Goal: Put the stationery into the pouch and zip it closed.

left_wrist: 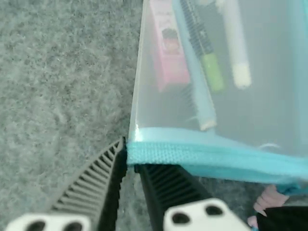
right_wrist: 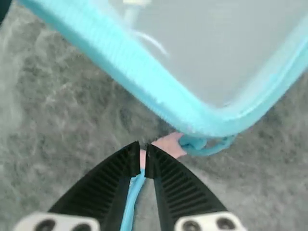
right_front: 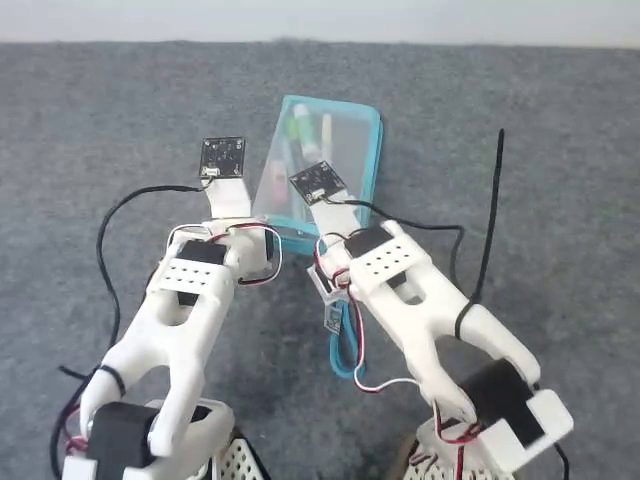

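Observation:
The clear pouch (right_front: 340,140) with teal edging lies at the table's middle. Inside it I see a pink eraser (left_wrist: 168,43), a blue pen (left_wrist: 195,86), a green marker (left_wrist: 209,72) and a pale marker (left_wrist: 238,53). My left gripper (left_wrist: 129,161) is shut on the corner of the teal zipper band (left_wrist: 202,156). At the band's other end, my right gripper (right_wrist: 143,150) is shut on the pink zipper pull (right_wrist: 166,143), and a teal strap (right_wrist: 131,195) runs between its fingers. In the high view both grippers sit at the pouch's near edge, left gripper (right_front: 255,235) and right gripper (right_front: 325,262).
Grey carpet-like cloth (right_front: 100,120) covers the table all round the pouch. The teal strap (right_front: 345,350) trails toward the arm bases between the two arms. Black and red cables (right_front: 110,250) hang beside each arm.

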Robot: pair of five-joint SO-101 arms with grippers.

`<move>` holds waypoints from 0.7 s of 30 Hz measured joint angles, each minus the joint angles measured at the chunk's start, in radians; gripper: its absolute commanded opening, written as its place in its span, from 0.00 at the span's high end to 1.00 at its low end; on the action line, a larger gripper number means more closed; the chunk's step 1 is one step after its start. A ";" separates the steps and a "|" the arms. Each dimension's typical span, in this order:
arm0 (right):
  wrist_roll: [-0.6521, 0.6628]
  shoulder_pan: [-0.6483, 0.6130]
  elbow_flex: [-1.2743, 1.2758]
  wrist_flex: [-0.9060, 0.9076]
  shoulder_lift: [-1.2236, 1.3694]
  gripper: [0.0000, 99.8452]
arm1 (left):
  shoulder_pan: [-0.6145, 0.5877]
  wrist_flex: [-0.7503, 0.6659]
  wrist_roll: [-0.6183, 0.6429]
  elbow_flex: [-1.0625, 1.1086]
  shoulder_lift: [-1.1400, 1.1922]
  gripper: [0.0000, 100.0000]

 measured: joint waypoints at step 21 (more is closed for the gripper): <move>-0.003 0.037 -0.008 -0.084 0.118 0.86 | 0.000 0.000 0.000 0.000 0.000 0.99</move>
